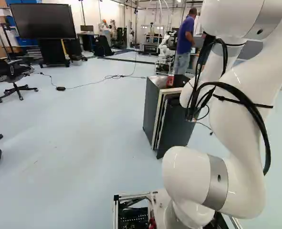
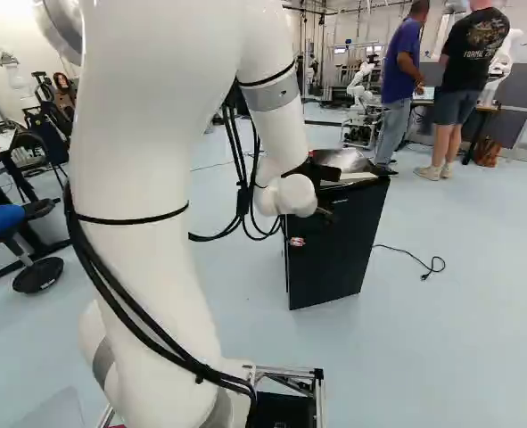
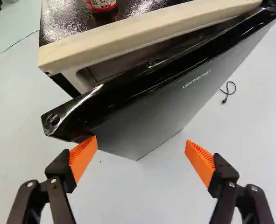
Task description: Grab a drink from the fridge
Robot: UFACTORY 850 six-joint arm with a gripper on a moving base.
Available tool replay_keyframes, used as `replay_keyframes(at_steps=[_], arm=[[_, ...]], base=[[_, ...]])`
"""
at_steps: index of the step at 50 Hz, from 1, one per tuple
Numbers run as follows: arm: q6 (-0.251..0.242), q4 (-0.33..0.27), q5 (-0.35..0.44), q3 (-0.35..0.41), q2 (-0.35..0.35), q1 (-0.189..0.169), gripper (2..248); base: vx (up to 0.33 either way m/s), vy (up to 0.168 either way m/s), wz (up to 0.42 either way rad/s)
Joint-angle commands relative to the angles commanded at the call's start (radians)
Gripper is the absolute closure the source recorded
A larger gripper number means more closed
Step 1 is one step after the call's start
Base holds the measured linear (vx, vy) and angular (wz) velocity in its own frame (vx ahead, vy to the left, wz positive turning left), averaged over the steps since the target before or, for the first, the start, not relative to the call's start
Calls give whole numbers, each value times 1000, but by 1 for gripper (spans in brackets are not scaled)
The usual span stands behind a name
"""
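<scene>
Fridge door [image 3: 166, 105] ajar ahead of wide-spread end effector [image 2: 325, 209], red can [image 3: 102, 4] on top, cable [image 3: 228, 92] beyond

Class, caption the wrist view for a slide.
Open gripper beside an ajar fridge door, a red can atop the fridge.

can [image 3: 102, 4] on the fridge [image 3: 67, 22]

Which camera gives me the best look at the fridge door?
The wrist view: up close, it shows the door ajar, its top edge and front largely uncovered. The left base view shows it smaller, partly behind the arm; the right base view shows its dark front, top partly covered.
</scene>
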Motion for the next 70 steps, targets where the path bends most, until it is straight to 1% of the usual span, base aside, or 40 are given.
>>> replay_keyframes(at_steps=[70], arm=[[0, 0, 0, -150, -116, 46, 3]], base=[[0, 0, 0]])
